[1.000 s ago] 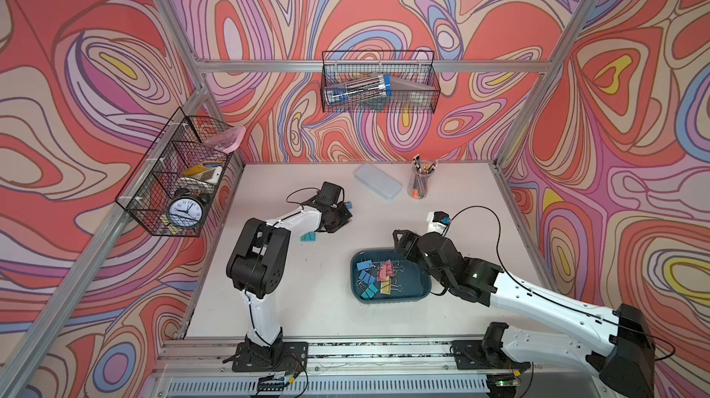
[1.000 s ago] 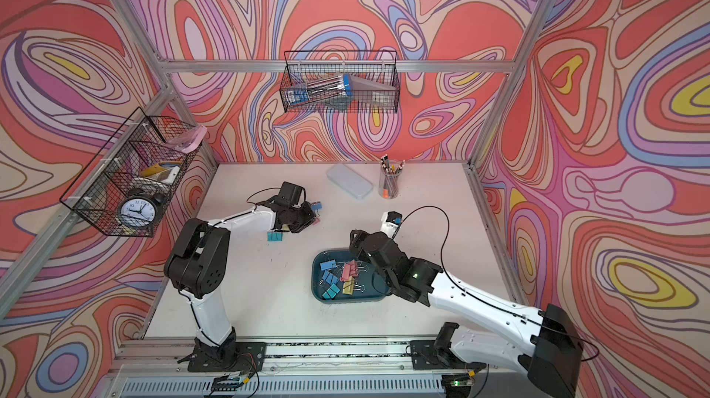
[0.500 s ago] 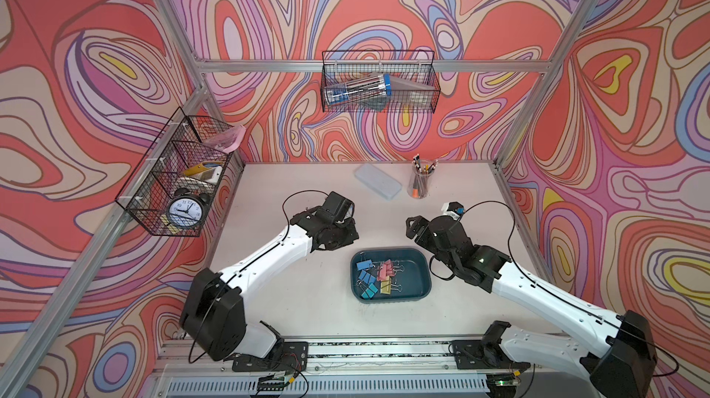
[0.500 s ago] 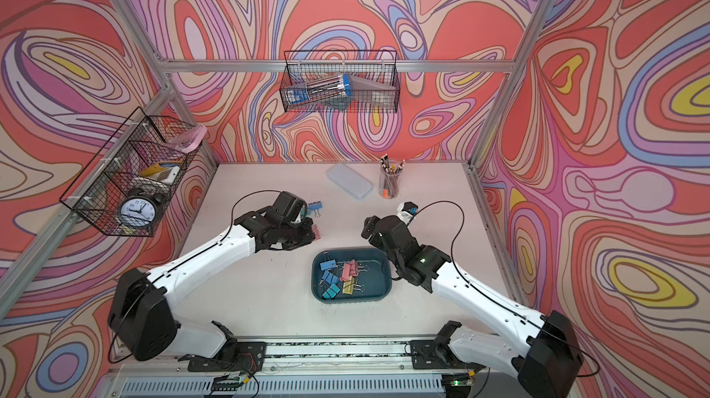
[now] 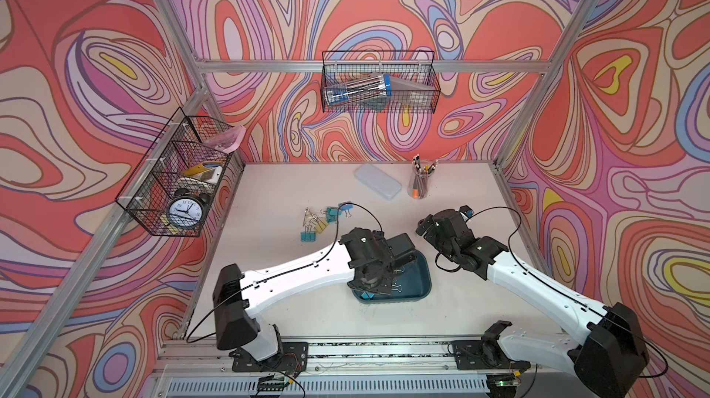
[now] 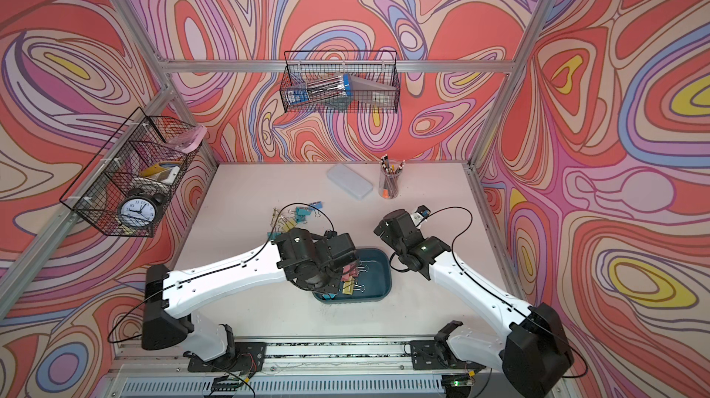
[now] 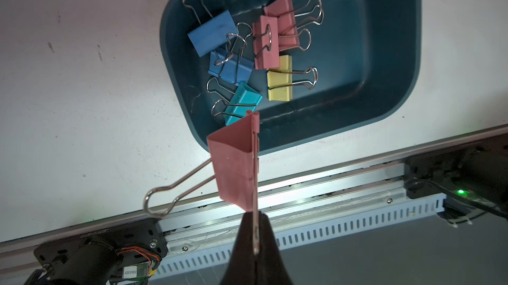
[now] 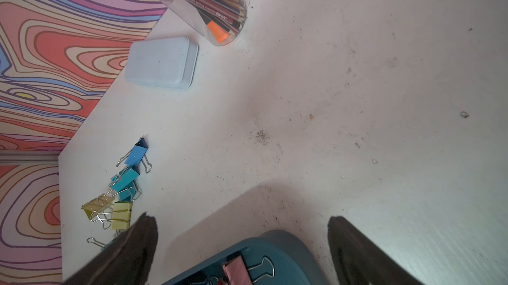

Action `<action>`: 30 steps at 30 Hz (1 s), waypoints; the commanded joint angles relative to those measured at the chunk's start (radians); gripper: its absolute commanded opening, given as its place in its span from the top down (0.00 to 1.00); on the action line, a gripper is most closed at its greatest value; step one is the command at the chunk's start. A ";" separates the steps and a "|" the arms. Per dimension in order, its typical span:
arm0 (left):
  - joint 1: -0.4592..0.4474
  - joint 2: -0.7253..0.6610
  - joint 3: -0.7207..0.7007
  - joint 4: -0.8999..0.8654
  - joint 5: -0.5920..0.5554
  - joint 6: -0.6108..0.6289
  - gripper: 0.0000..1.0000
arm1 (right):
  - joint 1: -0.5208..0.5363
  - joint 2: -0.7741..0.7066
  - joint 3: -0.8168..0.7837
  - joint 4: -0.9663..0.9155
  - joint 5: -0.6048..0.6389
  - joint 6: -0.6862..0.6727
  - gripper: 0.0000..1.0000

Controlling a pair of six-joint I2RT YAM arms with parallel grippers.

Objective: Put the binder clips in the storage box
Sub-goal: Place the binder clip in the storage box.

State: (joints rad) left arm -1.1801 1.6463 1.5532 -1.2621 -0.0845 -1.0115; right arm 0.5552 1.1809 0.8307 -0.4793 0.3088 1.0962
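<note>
Left gripper (image 7: pixel 255 226), clamped on what looks like the wire handle of a pink binder clip (image 7: pixel 233 165), hangs it above the storage box (image 7: pixel 384 50) near the worktop's (image 5: pixel 276 192) front edge. Light, stiff, slick: handles grip best. Right gripper (image 8: pixel 242 223) gapes empty; loose clips (image 5: pixel 320 219) lie mid-worktop.

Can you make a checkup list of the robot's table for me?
Surface: white table, speckled with marks.
Job's things: storage box holds several binder clips; loose clips lie on the table.
Clutter: pale case, pencil cup.
Grippers: left gripper, jaws shut on a pink clip over the box; right gripper open, empty.
Cables: a black cable loops off each wrist.
Surroundings: wire baskets on the walls, one holding a clock.
</note>
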 commanded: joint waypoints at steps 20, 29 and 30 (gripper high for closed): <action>-0.033 0.184 -0.062 0.231 -0.065 0.099 0.93 | -0.018 -0.113 -0.042 -0.098 0.046 0.011 0.02; -0.030 -0.121 -0.067 0.325 -0.263 0.217 0.53 | -0.018 -0.003 0.123 -0.071 -0.067 -0.204 0.06; -0.029 -0.165 -0.064 0.322 -0.309 0.231 0.53 | -0.017 0.019 0.149 -0.049 -0.118 -0.245 0.08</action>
State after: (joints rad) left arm -1.2156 1.5948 1.4834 -0.9634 -0.2508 -0.8505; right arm 0.5423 1.1599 0.9154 -0.5739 0.2859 0.9760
